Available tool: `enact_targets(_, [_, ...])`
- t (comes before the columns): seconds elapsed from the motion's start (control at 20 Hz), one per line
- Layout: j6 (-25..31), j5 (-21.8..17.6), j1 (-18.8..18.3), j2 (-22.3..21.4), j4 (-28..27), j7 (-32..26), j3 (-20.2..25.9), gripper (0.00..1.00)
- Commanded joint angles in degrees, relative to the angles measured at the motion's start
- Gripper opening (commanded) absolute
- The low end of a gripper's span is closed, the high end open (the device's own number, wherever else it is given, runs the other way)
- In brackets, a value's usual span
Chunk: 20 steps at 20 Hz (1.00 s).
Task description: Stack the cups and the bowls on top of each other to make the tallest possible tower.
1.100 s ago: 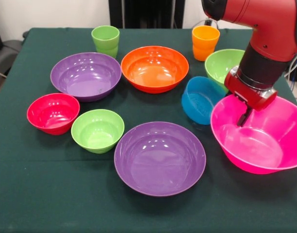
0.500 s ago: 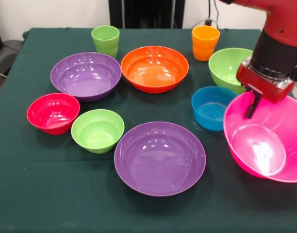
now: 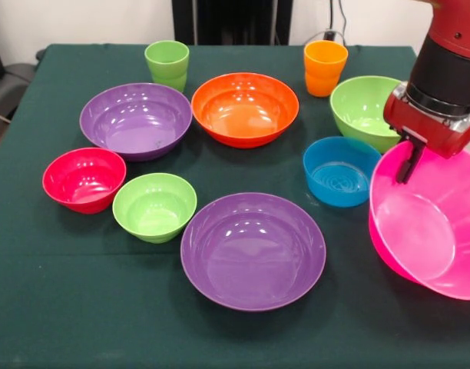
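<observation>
At the right edge of the front view my gripper point(image 3: 408, 163) is shut on the far rim of the huge pink bowl point(image 3: 431, 231), one dark finger inside it. That bowl is tilted, its mouth facing the camera. The small blue bowl point(image 3: 341, 171) stands just left of it, the large lime green bowl point(image 3: 362, 108) behind. A wide purple bowl point(image 3: 253, 250) lies at front centre, another purple bowl point(image 3: 135, 119) at back left. The orange bowl point(image 3: 245, 108), red bowl point(image 3: 84, 178) and small lime green bowl point(image 3: 154, 206) stand apart. The green cup point(image 3: 167, 64) and orange cup point(image 3: 325, 67) stand upright at the back.
All of it rests on a dark green tablecloth point(image 3: 81, 307). The pink bowl reaches past the picture's right edge. A black stand point(image 3: 231, 21) rises behind the table's far edge.
The gripper has carried the pink bowl to the right and tipped it up. The blue bowl, leaning before, now stands level and free of the pink bowl.
</observation>
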Motion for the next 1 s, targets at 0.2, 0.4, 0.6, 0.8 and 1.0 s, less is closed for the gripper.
enact_targets(0.2, [-0.85,-1.96,-0.49,2.16,3.23,2.31,8.26,0.00])
enact_targets(0.4, [-1.20,-2.21,-0.45,1.39,4.28,1.94,8.32,0.00])
enact_targets(0.6, [-1.48,-2.30,0.93,0.65,5.32,3.69,6.73,0.00])
enact_targets(0.8, [-1.09,-2.39,2.12,-0.10,6.05,4.99,5.34,0.00])
enact_targets(1.0, [-1.24,-2.49,3.26,-0.84,6.99,5.96,4.20,0.00])
